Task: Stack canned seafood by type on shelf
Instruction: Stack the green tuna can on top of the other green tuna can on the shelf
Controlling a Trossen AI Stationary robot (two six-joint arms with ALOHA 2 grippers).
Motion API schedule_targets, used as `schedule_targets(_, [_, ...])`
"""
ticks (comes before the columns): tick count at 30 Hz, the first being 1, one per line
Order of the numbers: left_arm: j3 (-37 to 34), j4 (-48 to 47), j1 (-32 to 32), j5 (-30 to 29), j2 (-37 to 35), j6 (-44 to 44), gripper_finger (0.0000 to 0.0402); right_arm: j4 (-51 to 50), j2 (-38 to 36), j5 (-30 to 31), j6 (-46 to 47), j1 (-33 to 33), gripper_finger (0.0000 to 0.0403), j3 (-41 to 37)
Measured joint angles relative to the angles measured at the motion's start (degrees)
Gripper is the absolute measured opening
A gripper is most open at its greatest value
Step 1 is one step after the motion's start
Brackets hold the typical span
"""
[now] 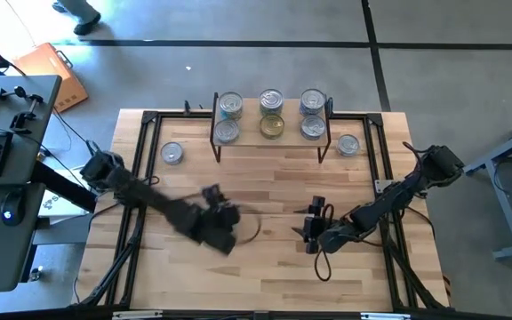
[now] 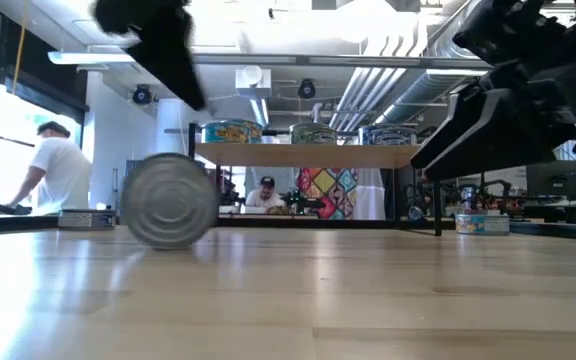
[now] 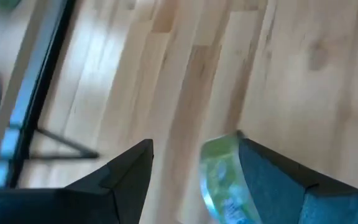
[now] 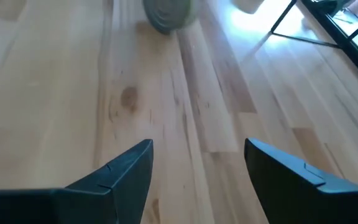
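Six tins sit on the shelf (image 1: pixel 272 143) at the table's far edge, one either side, plus one tin (image 2: pixel 171 200) on its edge mid-table.

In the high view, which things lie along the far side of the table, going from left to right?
Lone tin → left pair of silver-lidded tins on the shelf → middle pair with a gold lid → right pair → lone tin.
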Motion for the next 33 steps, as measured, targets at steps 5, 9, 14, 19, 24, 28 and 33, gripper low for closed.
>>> schedule_targets(5, [-1.1, -1.7, -8.2, -2.1, -0.1, -18.0, 0.0230, 0.0, 0.0, 0.0, 1.1, -1.3, 0.0243, 0.0])
schedule_targets(9, [-5.0, -6.0, -11.3, -2.0, 0.0, -32.4, 0.0236, 0.0, 0.0, 0.0, 1.3, -1.9, 0.0243, 0.0])
schedule_targets(14, [-11.0, -6.0, -11.7, 1.2, 0.0, -41.0, 0.0269, 0.0, 0.0, 0.0, 0.4, -2.0, 0.0243, 0.0])
schedule_targets(19, [-16.1, 0.9, -9.2, 10.0, 0.0, -36.4, 0.0286, 0.0, 0.0, 0.0, 0.0, -2.0, 0.0243, 0.0])
schedule_targets(24, [-20.9, 15.3, -6.3, 15.6, 0.0, -26.4, 0.0270, 0.0, 0.0, 0.0, 0.2, -2.0, 0.0243, 0.0])
schedule_targets(28, [-24.0, 28.6, -3.3, 16.8, -0.1, -20.7, 0.0219, 0.3, 0.0, 0.0, 0.2, -2.0, 0.0243, 0.0])
schedule_targets(33, [-26.8, 43.8, 1.5, 21.9, -0.1, -15.2, 0.0107, 5.3, 1.2, -1.4, -5.7, -1.7, 0.0243, 0.0])
